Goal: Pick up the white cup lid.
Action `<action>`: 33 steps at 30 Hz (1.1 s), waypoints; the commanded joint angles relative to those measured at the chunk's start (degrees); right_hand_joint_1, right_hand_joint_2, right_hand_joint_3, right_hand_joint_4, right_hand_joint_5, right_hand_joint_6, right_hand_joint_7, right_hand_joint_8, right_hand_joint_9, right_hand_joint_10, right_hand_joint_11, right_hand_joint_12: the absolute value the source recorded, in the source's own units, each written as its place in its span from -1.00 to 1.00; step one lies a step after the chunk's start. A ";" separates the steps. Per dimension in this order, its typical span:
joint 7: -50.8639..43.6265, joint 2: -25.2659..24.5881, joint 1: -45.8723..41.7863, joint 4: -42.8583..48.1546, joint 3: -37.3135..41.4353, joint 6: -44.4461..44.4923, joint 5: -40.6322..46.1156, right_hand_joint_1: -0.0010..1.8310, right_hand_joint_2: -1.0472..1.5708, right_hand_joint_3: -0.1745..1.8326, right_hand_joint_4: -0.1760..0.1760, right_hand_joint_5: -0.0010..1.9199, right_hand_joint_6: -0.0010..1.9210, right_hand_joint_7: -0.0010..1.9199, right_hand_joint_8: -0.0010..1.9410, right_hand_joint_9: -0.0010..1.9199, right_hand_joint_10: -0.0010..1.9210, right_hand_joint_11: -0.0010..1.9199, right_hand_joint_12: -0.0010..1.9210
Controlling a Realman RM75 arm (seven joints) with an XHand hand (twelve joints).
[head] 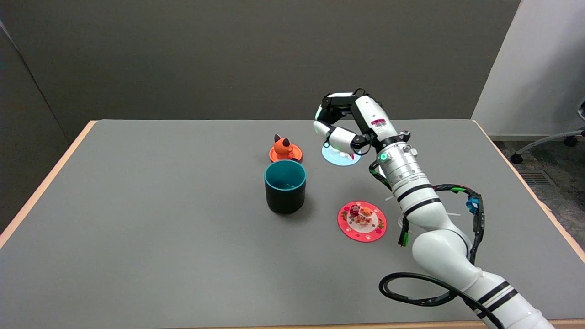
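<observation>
The robot hand (340, 123) hangs over the far part of the bench (137, 237), toward its right side, on a white arm that reaches in from the near right corner. Its fingers (336, 101) arch forward and down while the thumb (333, 135) lies below them, with an open gap between the two; nothing sits in that gap, so the robot hand is apart and holds nothing.

The white cup lid (337, 156) lies flat on the bench right under the thumb. It is a pale disc, and the thumb and wrist cover its far and right parts. From this view I cannot tell whether the thumb touches the lid or only hovers just above it.

To the left of the lid, an orange lid with a small cat-shaped figure (284, 150) on top rests on the bench. Just nearer than that lid stands a dark cup (285, 186) with a teal inside, upright and open at the top. A red patterned lid (362, 221) lies flat nearer the front edge, right of the cup and just beside the arm's forearm. A black cable (411, 292) loops beside the arm near the front right edge.
</observation>
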 commanded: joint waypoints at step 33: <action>-16.05 4.30 -1.71 9.02 27.94 -20.43 -0.21 -0.10 0.16 0.11 0.03 -0.25 -0.77 -0.19 -0.79 -0.24 -0.79 -0.44 -0.48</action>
